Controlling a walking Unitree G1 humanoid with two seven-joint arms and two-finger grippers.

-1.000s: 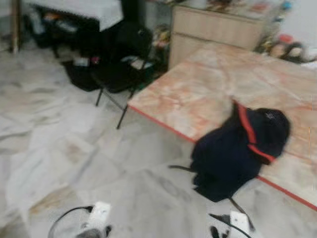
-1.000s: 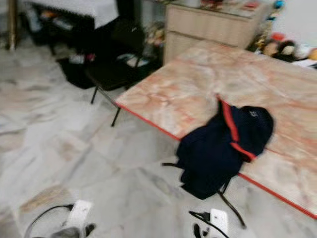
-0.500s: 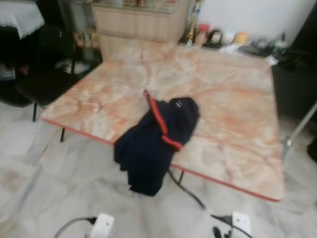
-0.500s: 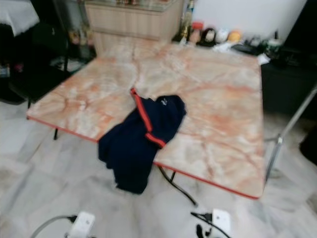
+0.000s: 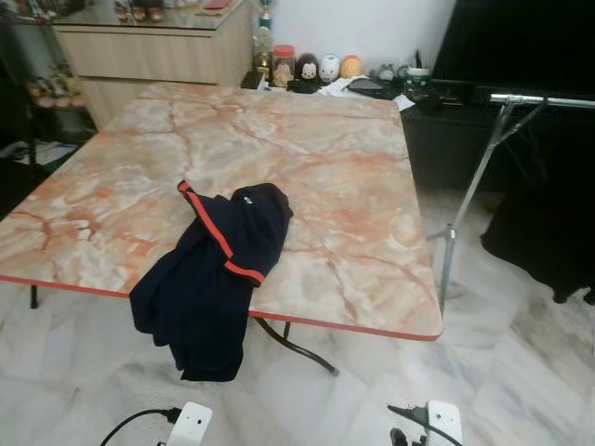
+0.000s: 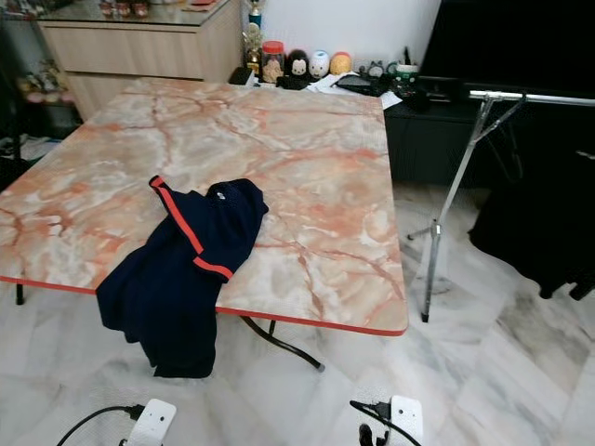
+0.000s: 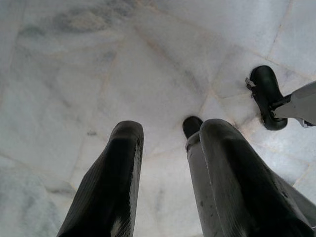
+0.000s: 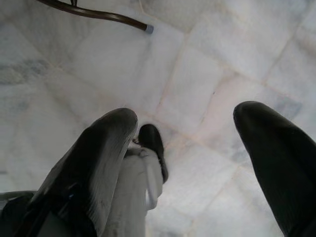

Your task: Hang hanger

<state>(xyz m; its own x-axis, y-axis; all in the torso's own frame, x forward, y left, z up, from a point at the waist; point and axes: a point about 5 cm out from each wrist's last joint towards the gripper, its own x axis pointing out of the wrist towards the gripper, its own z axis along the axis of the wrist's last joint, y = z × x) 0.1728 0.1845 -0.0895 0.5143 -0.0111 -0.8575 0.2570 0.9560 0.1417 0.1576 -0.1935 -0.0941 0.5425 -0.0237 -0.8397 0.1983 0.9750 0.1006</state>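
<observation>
A dark navy garment (image 5: 216, 274) with a red stripe is being displayed on the near edge of a marble-patterned table (image 5: 335, 186), part of it lying on the tabletop and the rest draping over the red-trimmed edge toward the pale marble floor (image 5: 521, 372). No hanger can be made out in it (whether one is hidden inside the folds cannot be told). To the right of the table a metal clothes rack (image 5: 474, 186) is being shown, its horizontal bar reaching off to the right, with dark clothing (image 5: 548, 232) hanging beneath it. Behind the table a wooden cabinet (image 5: 153, 56) is standing, and small figurines and jars (image 5: 311, 70) are lined up by the wall, beside a dark screen (image 5: 521, 42). The left gripper (image 7: 170, 177) is being held low over the floor, its two black fingers (image 7: 111, 182) spread apart with nothing between them; a robot foot (image 7: 266, 96) is seen beyond it. The right gripper (image 8: 190, 163) is likewise being pointed at the floor tiles, its fingers (image 8: 276, 158) set wide apart and empty, with a dark table leg (image 8: 98, 15) ending near the top of that wrist view.
</observation>
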